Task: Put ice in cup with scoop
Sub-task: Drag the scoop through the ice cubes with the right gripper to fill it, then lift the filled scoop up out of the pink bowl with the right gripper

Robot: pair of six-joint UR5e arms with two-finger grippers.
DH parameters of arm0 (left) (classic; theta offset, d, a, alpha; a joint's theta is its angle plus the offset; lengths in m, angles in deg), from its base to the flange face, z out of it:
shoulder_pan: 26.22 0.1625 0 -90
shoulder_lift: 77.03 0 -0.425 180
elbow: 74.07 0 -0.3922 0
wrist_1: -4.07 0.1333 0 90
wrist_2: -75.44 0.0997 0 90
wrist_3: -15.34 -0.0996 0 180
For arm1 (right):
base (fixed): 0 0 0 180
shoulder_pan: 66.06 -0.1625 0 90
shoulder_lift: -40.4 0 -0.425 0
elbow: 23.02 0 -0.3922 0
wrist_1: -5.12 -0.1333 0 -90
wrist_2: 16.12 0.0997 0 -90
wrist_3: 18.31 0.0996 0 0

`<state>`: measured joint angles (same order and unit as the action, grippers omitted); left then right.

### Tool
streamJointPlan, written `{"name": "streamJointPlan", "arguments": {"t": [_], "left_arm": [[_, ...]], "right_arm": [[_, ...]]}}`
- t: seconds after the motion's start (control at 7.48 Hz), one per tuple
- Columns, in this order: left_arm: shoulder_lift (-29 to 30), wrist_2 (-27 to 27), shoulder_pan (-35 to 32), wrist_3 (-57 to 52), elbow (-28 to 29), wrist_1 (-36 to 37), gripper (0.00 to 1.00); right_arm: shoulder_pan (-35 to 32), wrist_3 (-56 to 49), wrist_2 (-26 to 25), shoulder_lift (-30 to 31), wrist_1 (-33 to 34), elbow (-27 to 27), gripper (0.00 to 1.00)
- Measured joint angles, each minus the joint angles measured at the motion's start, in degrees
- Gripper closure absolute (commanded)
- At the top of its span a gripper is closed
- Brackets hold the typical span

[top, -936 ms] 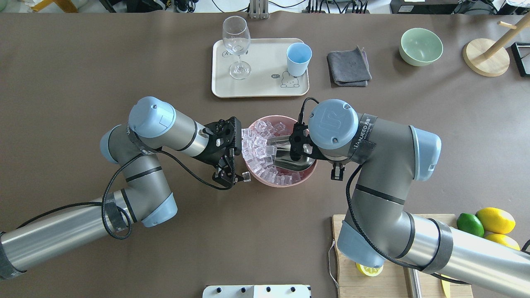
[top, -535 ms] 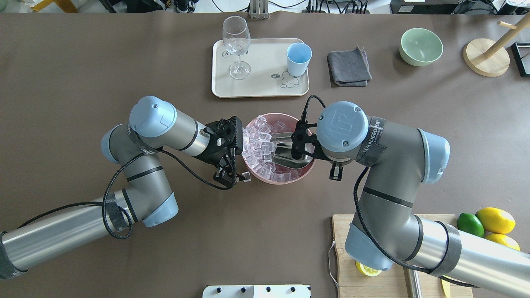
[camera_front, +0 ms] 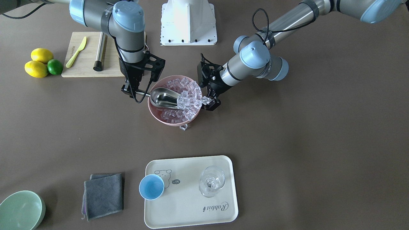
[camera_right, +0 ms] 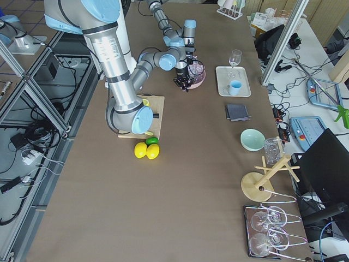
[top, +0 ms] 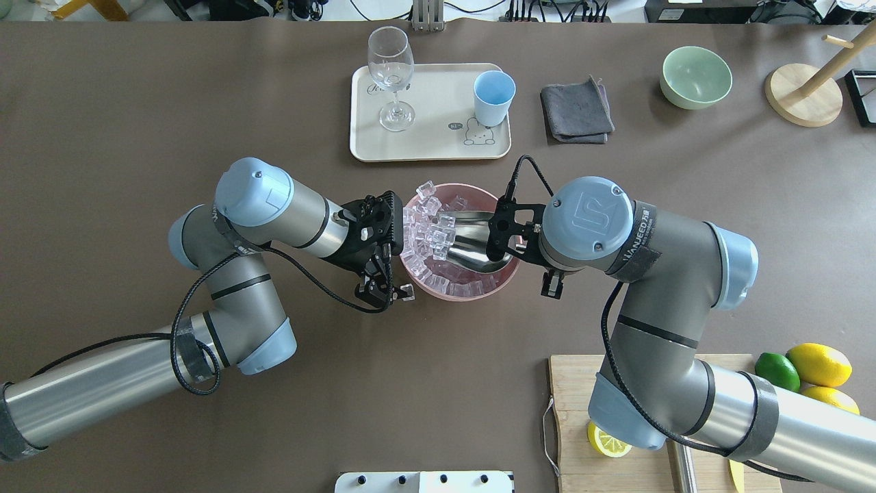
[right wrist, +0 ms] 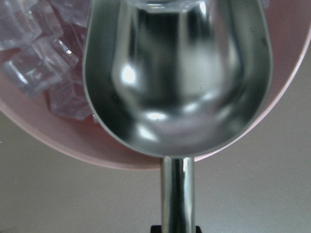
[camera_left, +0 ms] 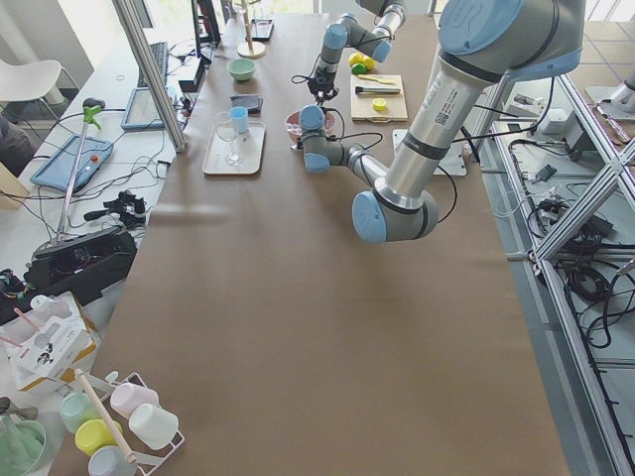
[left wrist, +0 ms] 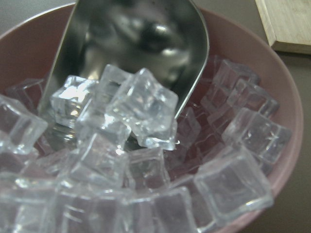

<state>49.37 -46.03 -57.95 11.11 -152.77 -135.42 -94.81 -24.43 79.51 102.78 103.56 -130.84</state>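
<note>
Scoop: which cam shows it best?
Right wrist-mounted: the scoop fills the frame, bowl and handle both sharp. Left wrist-mounted shows only its mouth, behind ice. Front-facing shows it whole but small in the pink bowl; overhead partly hides it; side views are too far to tell.

Mirror-polished steel scoop (right wrist: 177,73), glassy clear ice (left wrist: 141,104), smooth pink bowl (left wrist: 286,121).

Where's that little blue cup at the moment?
In the overhead view, the small light-blue cup stands at the right end of the cream tray, opposite the clear wine glass; a folded grey cloth lies beside.
</note>
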Motion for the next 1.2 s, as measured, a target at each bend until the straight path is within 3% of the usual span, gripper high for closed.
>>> {"name": "streamJointPlan", "arguments": {"t": [0.4, 1.2], "left_arm": [[-0.2, 0.0, 0.0, 0.0, 0.0, -0.1, 0.02], [-0.4, 0.0, 0.0, -0.1, 0.0, -0.1, 0.02]], "right_arm": [[-0.7, 0.5, 2.2, 3.3, -5.3, -1.6, 1.00], [-7.6, 4.4, 16.1, 7.6, -14.1, -0.6, 1.00]]}}
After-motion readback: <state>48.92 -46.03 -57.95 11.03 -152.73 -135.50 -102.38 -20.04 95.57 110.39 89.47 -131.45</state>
